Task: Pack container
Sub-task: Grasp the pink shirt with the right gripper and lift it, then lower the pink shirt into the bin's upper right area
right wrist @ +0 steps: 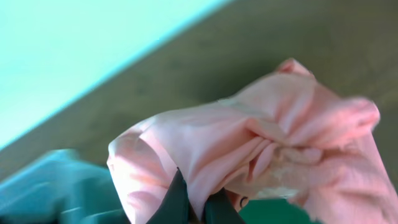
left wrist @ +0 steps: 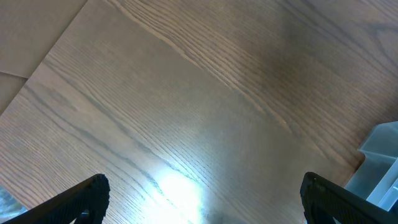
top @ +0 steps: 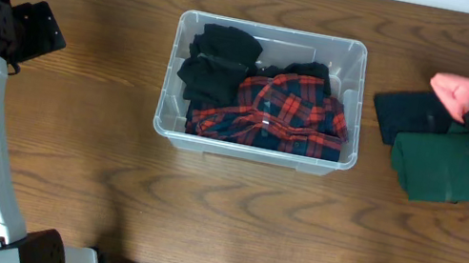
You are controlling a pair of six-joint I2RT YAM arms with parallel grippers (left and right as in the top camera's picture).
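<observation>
Overhead view placed the container point(top: 277, 30) at the centre of the table point(top: 63, 169), upright, with its long sides running left to right. Black clothes point(top: 216, 61) filled its left part. A red plaid shirt point(top: 277, 110) lay crumpled across its right and near part, touching the black clothes. Both sat inside the walls.

To the right of the container, apart from it, a navy cloth point(top: 404, 113) lay folded on the table. A green cloth point(top: 439, 168) lay folded just beside it on the near right, meeting its edge. A pink cloth point(top: 459, 94) hung above the far side of these two, partly over the navy cloth.

The right gripper point(right wrist: 189, 208) was at the pink cloth. Right wrist view showed its fingertips pinched together on a fold of the pink fabric, with the bunched cloth over the green cloth. The cloth was lifted clear.

The left gripper point(left wrist: 202, 205) was at the far left of the table, well apart from the container. Left wrist view showed its fingers point(left wrist: 87, 196) spread wide over wood, holding nothing. A corner of the container showed at the right edge of that view.
</observation>
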